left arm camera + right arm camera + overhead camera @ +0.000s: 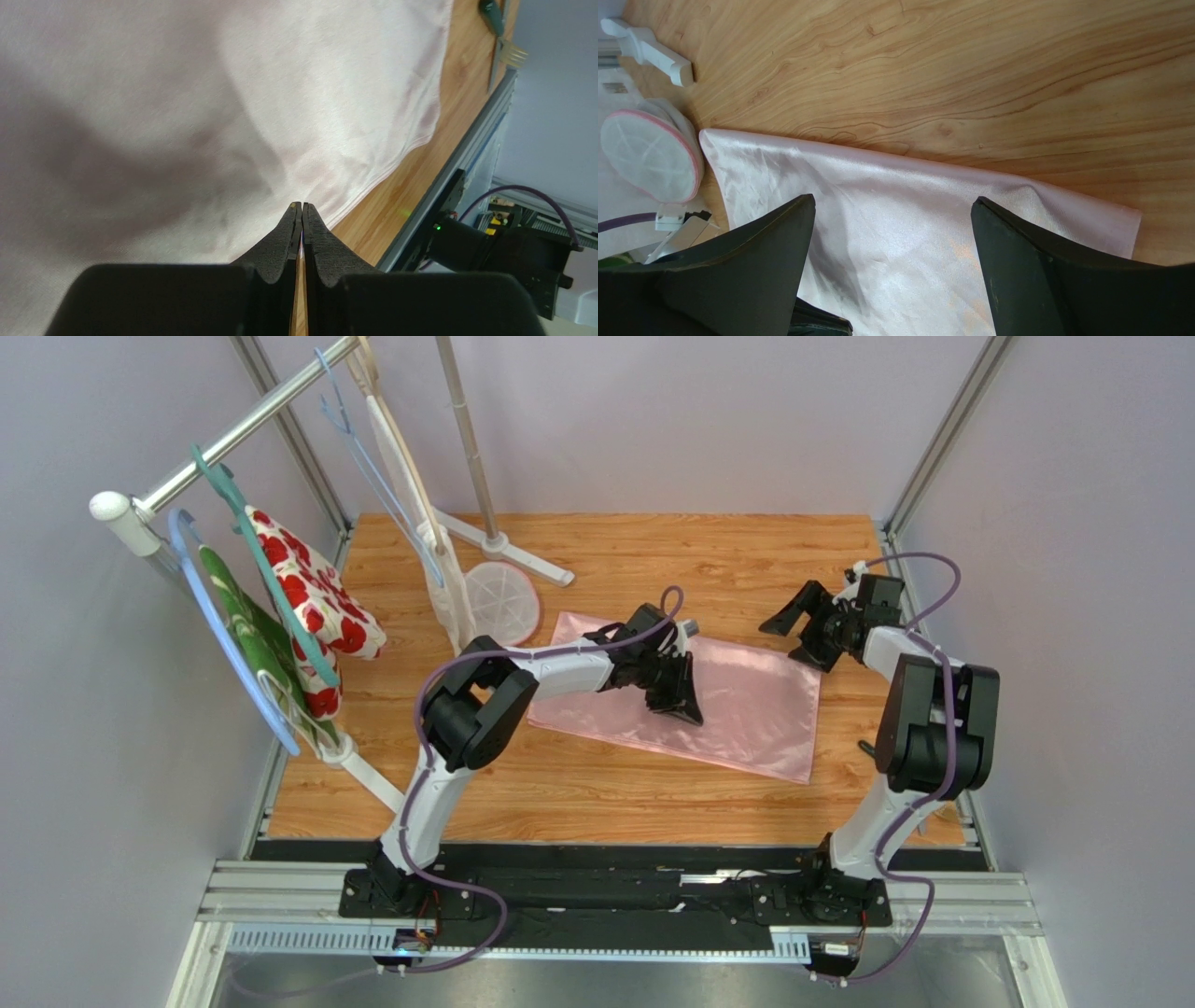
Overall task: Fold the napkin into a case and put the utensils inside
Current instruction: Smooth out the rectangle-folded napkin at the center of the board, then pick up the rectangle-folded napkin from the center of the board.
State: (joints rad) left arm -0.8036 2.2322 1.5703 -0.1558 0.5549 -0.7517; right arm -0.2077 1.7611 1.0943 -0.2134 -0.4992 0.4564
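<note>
The pink napkin (730, 707) lies flat on the wooden table as a wide rectangle. My left gripper (679, 706) rests on it near its front edge. In the left wrist view the fingertips (295, 213) are pressed together at the cloth (210, 105), and creases run up to them. My right gripper (802, 627) hovers over the far right corner. Its jaws stand wide open above the napkin (913, 238), with nothing between them (892, 203). A fork (514, 54) with a dark handle lies at the table's right edge. I see a thin grey utensil, like a knife, beside it.
A clothes rack stands at the left with a red-flowered white cloth (316, 602), a green cloth (253, 644) and hangers. A round white mesh disc (501, 602) and the rack's white foot (647, 49) sit just left of the napkin. Grey walls enclose the table.
</note>
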